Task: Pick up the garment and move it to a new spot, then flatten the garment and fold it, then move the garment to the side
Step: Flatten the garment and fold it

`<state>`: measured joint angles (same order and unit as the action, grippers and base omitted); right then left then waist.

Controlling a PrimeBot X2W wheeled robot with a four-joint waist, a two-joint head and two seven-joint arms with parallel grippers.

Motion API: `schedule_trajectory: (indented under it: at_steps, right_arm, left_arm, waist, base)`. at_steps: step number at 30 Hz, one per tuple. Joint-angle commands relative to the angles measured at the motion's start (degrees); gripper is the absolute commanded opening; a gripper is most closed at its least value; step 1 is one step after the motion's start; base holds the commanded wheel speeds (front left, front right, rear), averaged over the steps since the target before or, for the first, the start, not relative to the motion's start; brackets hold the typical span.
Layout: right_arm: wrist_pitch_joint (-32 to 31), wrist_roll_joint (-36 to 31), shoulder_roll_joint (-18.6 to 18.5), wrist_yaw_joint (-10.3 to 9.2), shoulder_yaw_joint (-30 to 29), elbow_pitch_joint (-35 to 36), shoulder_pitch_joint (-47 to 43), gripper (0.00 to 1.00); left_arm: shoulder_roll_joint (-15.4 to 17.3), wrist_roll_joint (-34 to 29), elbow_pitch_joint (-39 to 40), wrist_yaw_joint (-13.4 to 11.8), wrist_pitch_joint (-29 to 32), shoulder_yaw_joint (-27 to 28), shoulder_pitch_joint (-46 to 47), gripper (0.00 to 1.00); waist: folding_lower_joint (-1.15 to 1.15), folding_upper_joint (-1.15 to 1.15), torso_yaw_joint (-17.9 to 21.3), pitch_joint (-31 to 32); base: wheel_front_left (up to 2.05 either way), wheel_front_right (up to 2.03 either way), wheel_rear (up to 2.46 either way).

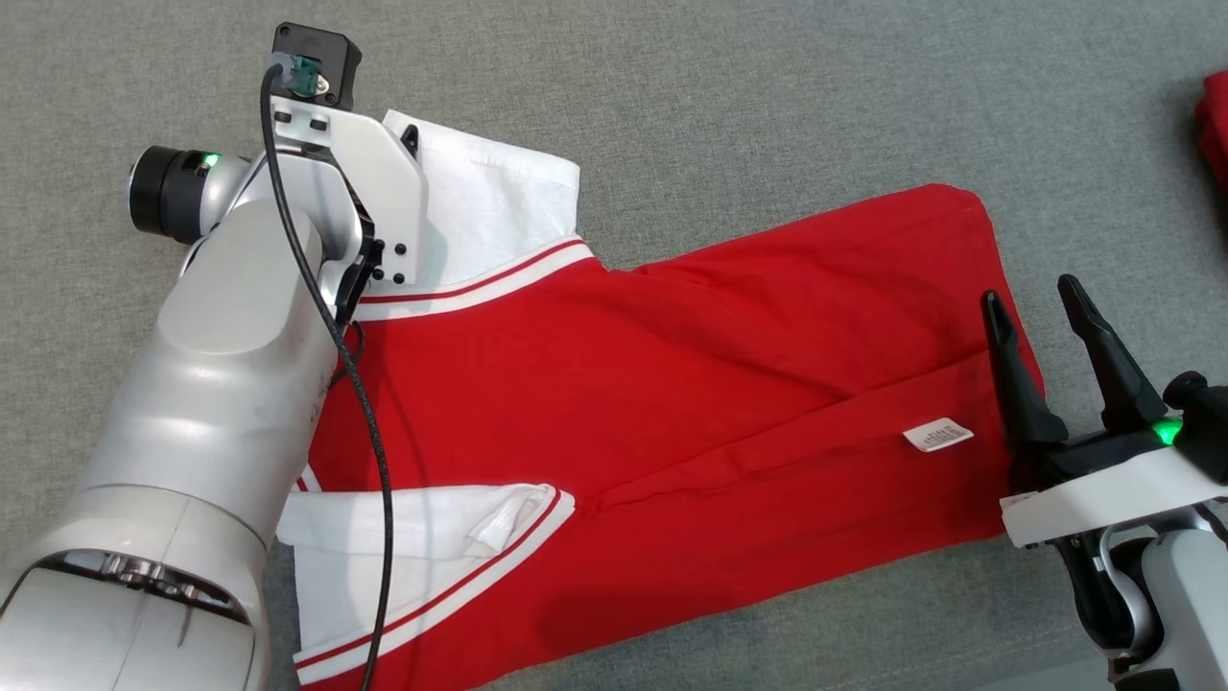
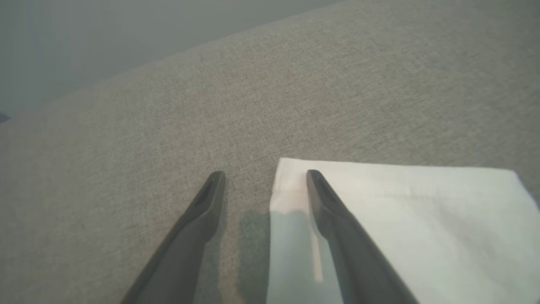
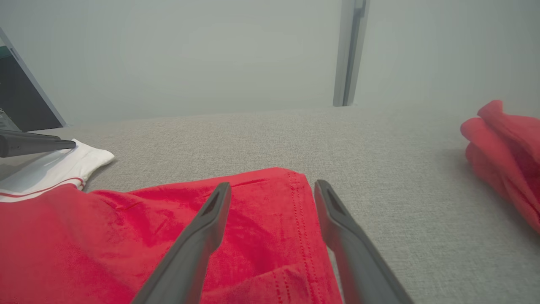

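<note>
You have the red garment [image 1: 691, 384] spread flat on the grey worktop [image 1: 767, 96], with its two white sleeves at one end and the hem at the other. A small white label [image 1: 938, 435] lies on the garment near the hem.

Your left claw [image 2: 265, 177] is at the garment's far sleeve [image 2: 400, 211]. Its fingers are apart and straddle the sleeve's edge, one over white cloth, the other over bare worktop. You cannot tell whether they touch.

Your right claw [image 1: 1028, 293] is at the garment's hem end, with its fingers apart and gripping nothing. Another red cloth [image 3: 502, 143] lies well apart from the garment, beyond the hem.
</note>
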<state>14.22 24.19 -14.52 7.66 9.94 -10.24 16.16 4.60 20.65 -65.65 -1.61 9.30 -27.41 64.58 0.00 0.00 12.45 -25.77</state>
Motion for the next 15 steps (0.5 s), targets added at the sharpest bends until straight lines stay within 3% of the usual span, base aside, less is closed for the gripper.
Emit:
schedule_trajectory:
  at_steps: [1, 4, 5, 7, 8, 15]
  right_arm:
    - [0.8, 0.1, -0.7, -0.17, 1.1, 1.1, 0.1, 1.00]
    - [0.8, 0.2, -0.8, -0.17, 1.0, 1.0, 0.3, 1.00]
    - [0.8, 0.2, -0.8, -0.17, 0.9, 1.0, 0.3, 1.00]
    - [0.8, 0.2, -0.8, -0.17, 0.7, 1.0, 0.4, 1.00]
    - [0.8, 0.2, -0.8, -0.17, 0.6, 1.1, 0.4, 1.00]
    - [0.8, 0.0, -0.7, -0.17, -0.1, 1.2, 0.6, 1.00]
  left_arm:
    - [1.5, -0.2, 0.3, 0.4, -0.7, 0.6, 2.7, 1.00]
    - [1.0, 0.2, -2.0, 1.3, -1.0, 0.3, 3.7, 1.00]
    - [0.7, 0.5, -2.8, 1.9, -1.2, 0.2, 4.0, 0.79]
    - [0.2, 0.8, -3.4, 2.7, -1.4, -0.1, 4.1, 0.14]
    - [0.0, 0.9, -3.7, 3.1, -1.4, -0.3, 4.2, 0.00]
    - [-1.2, 2.1, -4.0, 5.7, -2.2, -1.3, 4.9, 0.00]
  waist:
    - [0.00, 0.00, 0.1, -0.2]
    - [0.00, 0.00, 0.2, -0.6]
    - [0.00, 0.00, 0.1, -0.7]
    - [0.00, 0.00, 0.0, -0.8]
    - [0.00, 0.00, -0.1, -0.8]
    - [0.00, 0.00, -0.8, -1.1]
  base:
    - [0.00, 0.00, 0.00]
    - [0.00, 0.00, 0.00]
    - [0.00, 0.00, 0.00]
    - [0.00, 0.00, 0.00]
    - [0.00, 0.00, 0.00]
    - [0.00, 0.00, 0.00]
